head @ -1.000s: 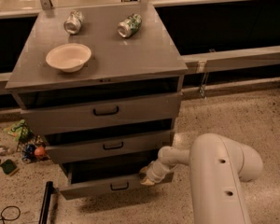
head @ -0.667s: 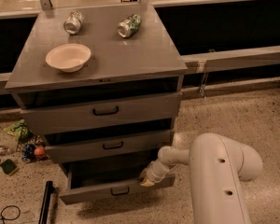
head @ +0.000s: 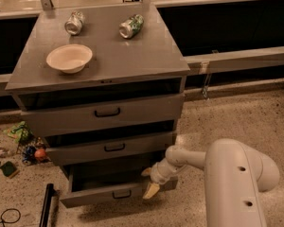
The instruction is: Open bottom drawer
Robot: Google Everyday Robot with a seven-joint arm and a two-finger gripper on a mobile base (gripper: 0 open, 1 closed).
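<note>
The bottom drawer is the lowest of three in the grey cabinet. It stands pulled partway out, with its dark inside showing and its small black loop handle on the front. My gripper is at the right end of the drawer's front panel. One yellowish fingertip is over the drawer's inside and the other is in front of the panel. The fingertips stand apart and look open. My white arm reaches in from the lower right.
The middle drawer and top drawer stand slightly out. On the cabinet top lie a white bowl and two cans. Small clutter lies on the floor at left, and a black bar at lower left.
The bottom drawer has slid a little further out toward the camera, and my gripper has risen slightly at its right end.
</note>
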